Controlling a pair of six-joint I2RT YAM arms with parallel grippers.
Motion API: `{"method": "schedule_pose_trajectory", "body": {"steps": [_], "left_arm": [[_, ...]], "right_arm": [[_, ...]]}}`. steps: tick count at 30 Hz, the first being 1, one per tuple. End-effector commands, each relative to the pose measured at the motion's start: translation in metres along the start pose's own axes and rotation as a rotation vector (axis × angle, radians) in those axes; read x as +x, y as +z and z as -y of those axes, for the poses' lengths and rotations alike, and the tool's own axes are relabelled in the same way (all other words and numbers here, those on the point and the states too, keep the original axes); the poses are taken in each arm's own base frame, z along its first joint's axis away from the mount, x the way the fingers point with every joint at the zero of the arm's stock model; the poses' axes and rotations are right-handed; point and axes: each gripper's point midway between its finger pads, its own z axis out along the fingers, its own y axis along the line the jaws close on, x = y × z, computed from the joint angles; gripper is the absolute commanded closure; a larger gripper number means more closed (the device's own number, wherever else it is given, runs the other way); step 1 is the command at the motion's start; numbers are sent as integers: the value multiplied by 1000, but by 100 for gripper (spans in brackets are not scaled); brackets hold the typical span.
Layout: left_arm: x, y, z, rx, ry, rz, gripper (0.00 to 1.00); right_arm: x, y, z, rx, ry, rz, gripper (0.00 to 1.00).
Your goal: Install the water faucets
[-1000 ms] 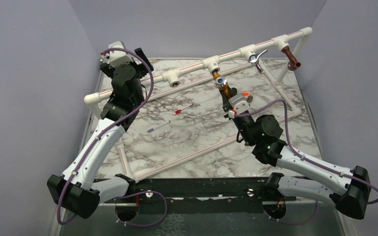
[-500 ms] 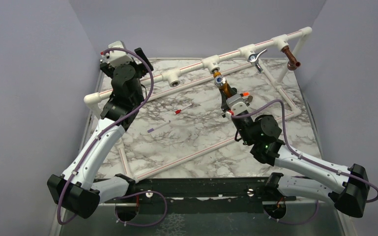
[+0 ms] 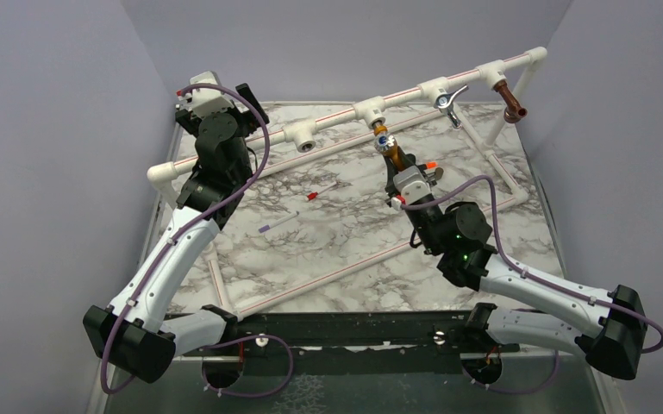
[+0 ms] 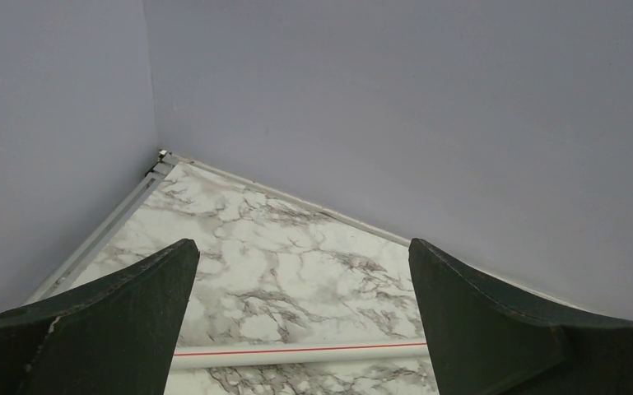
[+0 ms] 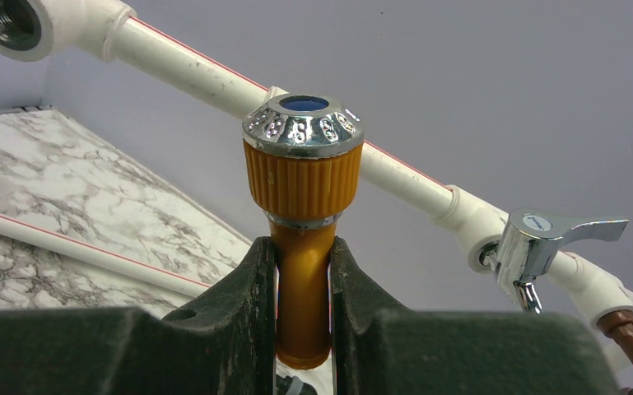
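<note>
Right fingers: clamped tight on the yellow tap's neck, just under its knob!
Left fingers: spread wide, nothing between them, up over the far left corner.
Counter: marble top, with the pipe frame standing on it.
Pipe frame: white, its raised rail running across the back.
Yellow tap: at the rail's middle fitting, silver knob toward the wrist camera; whether it is screwed in, can't tell.
Chrome tap: in the next fitting to the right.
Brown tap: at the rail's far right end.
Open fitting: left of the middle one, no tap in it.
Red-tipped stick: flat on the marble, mid-counter.
</note>
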Motion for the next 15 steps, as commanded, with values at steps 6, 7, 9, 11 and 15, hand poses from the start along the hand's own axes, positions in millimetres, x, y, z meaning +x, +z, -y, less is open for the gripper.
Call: {"method": "schedule_pose_trajectory", "body": {"steps": [6, 7, 9, 11, 15], "left_arm": [[127, -24, -37, -41, 320, -382, 1], [127, -25, -37, -42, 321, -383, 1], [127, -24, -37, -42, 321, -383, 1], [127, -24, -37, -41, 320, -382, 1], [127, -24, -37, -42, 321, -383, 1]], "right_arm": [[-22, 2, 20, 60, 14, 61, 99], [-22, 2, 20, 61, 10, 59, 99], [-23, 1, 21, 64, 10, 61, 99], [-24, 1, 22, 65, 12, 63, 99], [-26, 1, 23, 62, 13, 69, 99]]}}
